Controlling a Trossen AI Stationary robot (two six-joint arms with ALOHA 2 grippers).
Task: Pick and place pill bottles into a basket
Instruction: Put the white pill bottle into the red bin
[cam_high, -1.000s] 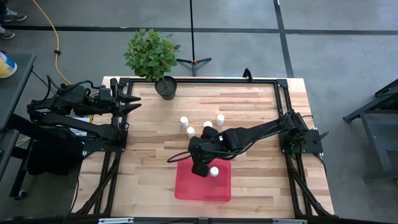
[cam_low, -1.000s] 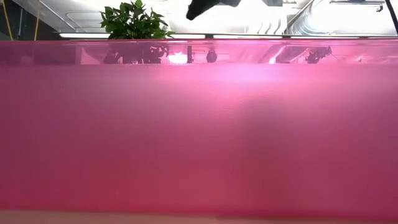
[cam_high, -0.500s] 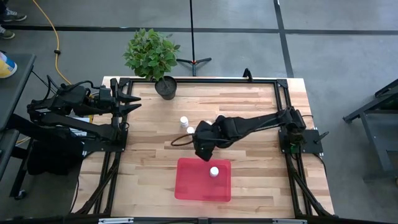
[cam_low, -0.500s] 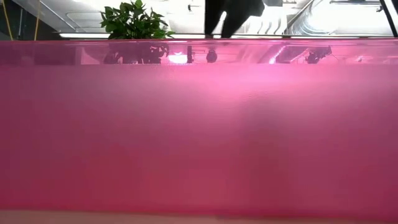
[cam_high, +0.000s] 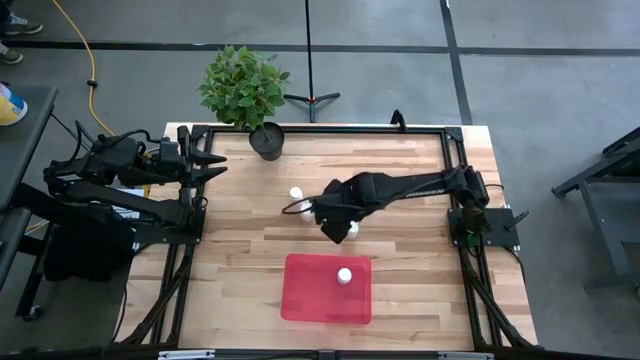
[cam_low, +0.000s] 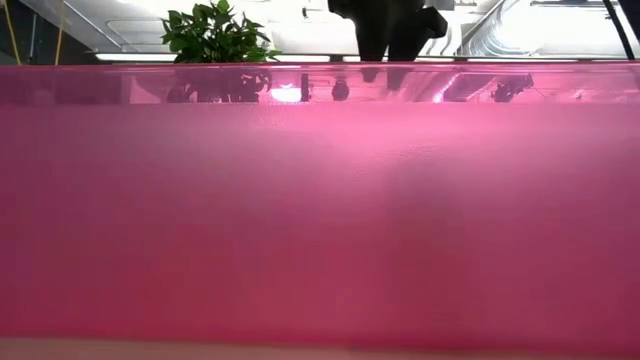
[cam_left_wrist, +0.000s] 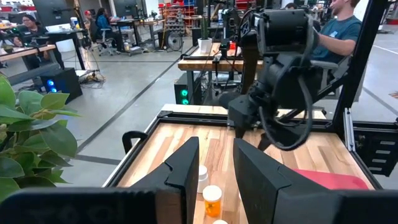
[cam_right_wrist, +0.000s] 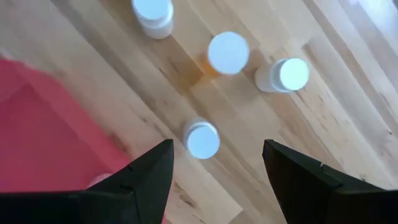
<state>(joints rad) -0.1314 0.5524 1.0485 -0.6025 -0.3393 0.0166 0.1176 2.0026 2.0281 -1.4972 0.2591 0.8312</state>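
Right end effector (cam_high: 338, 228) spread, empty, hanging over the bottle cluster mid-desk, at 12 o'clock from the basket (cam_high: 305, 300). One bottle (cam_high: 344, 274) stands in the basket. Wrist view: four bottles (cam_right_wrist: 228, 53) below, close together, one (cam_right_wrist: 201, 139) nearest between the fingers (cam_right_wrist: 146, 175).

Risk: on descent a wide finger could clip a neighbour and topple it, since spacing is tight.

Left end effector (cam_high: 215, 165) parked at the desk's 9 o'clock edge, fingers partly open.

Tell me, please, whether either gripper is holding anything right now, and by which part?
Nothing is held. The right gripper hangs open and empty above the loose pill bottles; the left gripper is partly open and empty beside the table.
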